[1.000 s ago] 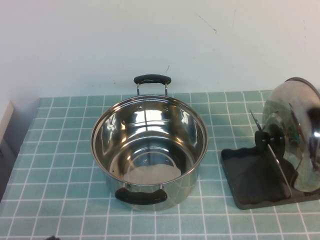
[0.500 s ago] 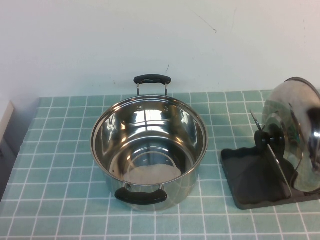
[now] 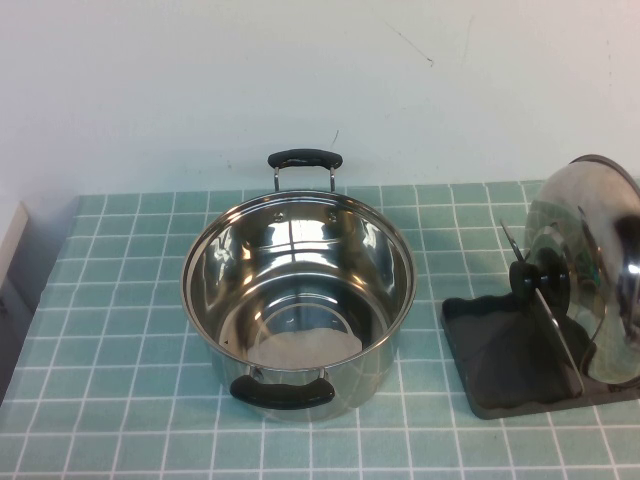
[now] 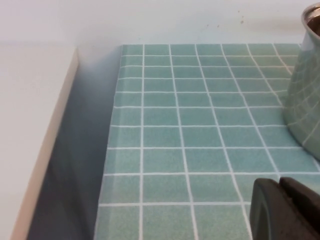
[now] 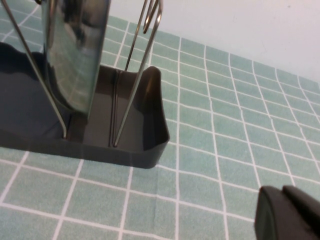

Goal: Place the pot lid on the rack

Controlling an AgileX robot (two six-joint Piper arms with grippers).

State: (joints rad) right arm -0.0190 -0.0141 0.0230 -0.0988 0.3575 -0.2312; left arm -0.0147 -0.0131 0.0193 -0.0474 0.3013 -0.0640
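The shiny pot lid (image 3: 592, 270) with its black knob (image 3: 538, 282) stands on edge between the wire loops of the dark grey rack (image 3: 510, 360) at the right of the tiled table; it also shows in the right wrist view (image 5: 75, 50), in the rack (image 5: 145, 125). Neither arm shows in the high view. My left gripper (image 4: 281, 186) is shut and empty, low over the tiles left of the pot. My right gripper (image 5: 284, 195) is shut and empty, low over the tiles beside the rack.
A steel pot (image 3: 298, 300) with two black loop handles stands open at the table's middle; its side shows in the left wrist view (image 4: 306, 85). A pale surface (image 4: 30, 125) borders the tiles on the left. A white wall is behind.
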